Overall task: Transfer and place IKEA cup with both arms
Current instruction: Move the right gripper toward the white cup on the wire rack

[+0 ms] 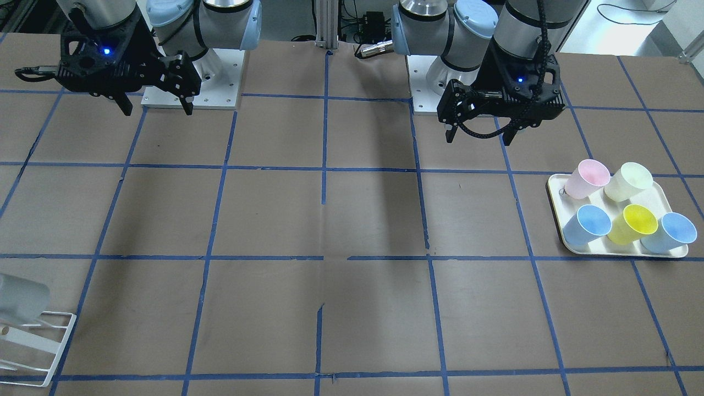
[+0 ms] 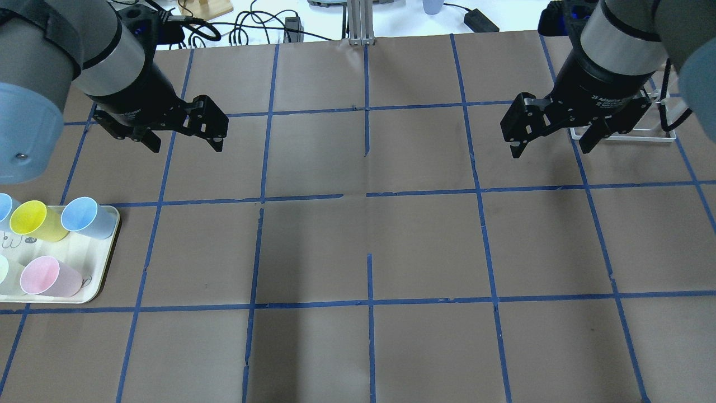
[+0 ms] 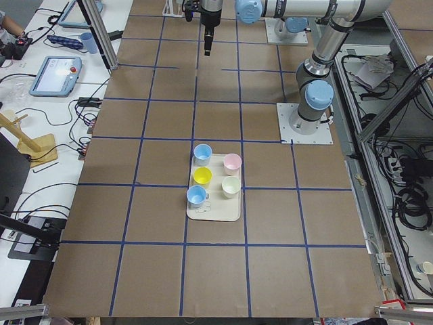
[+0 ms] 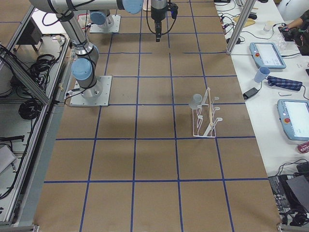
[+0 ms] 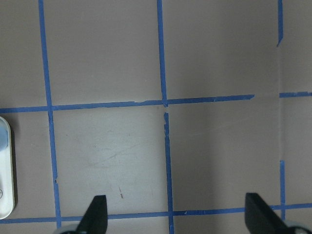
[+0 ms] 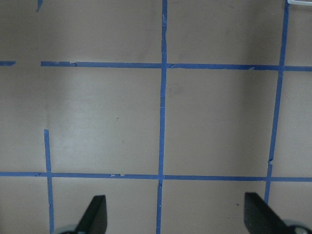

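Note:
The pale grey-white IKEA cup [image 1: 17, 297] lies on its side on a white wire rack [image 1: 52, 341] at the table's edge on my right. It also shows in the exterior right view [image 4: 195, 101]. My left gripper [image 2: 185, 146] is open and empty and hovers above bare table, as the left wrist view [image 5: 178, 217] shows. My right gripper [image 2: 551, 150] is open and empty and hovers high above bare table, well away from the rack [image 2: 621, 136]. In the front-facing view the left gripper [image 1: 477, 138] and the right gripper [image 1: 158, 110] both hang near their bases.
A cream tray [image 1: 556, 190] on my left carries a pink cup [image 1: 587, 179], a pale yellow-green cup [image 1: 628, 181], a yellow cup [image 1: 633, 224] and two light blue cups [image 1: 587, 224]. The brown table is marked with blue tape lines [image 2: 367, 193].

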You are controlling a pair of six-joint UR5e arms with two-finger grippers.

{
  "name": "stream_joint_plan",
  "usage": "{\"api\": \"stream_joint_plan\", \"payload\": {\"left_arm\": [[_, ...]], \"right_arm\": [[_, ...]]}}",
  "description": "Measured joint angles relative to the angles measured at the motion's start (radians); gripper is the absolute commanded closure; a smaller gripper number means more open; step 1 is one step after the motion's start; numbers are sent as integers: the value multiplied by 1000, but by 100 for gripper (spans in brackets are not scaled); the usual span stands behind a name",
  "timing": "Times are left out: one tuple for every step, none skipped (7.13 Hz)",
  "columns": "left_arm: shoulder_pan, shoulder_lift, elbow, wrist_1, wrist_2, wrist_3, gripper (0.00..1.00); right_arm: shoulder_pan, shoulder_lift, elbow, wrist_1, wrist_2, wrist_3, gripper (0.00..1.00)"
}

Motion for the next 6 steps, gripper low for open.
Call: {"api": "stream_joint_plan", "payload": {"left_arm": [[0, 0, 0, 0, 0, 0, 0], [0, 0, 0, 0, -1, 1, 0], [0, 0, 0, 0, -1, 1, 0], [0, 0, 0, 0, -1, 1, 0], [0, 0, 0, 0, -1, 2, 0], [0, 0, 1, 0, -1, 2, 0]], "right_arm": [[-2, 0, 0, -2, 1, 1, 0], [-9, 3, 1, -7, 1, 0, 0], [-33, 5, 2, -11, 4, -5, 0], [-72, 7, 3, -10, 10, -13, 0], [-104, 6, 5, -8, 11, -30, 0], [-119, 5, 4, -7, 7, -50, 0]]}}
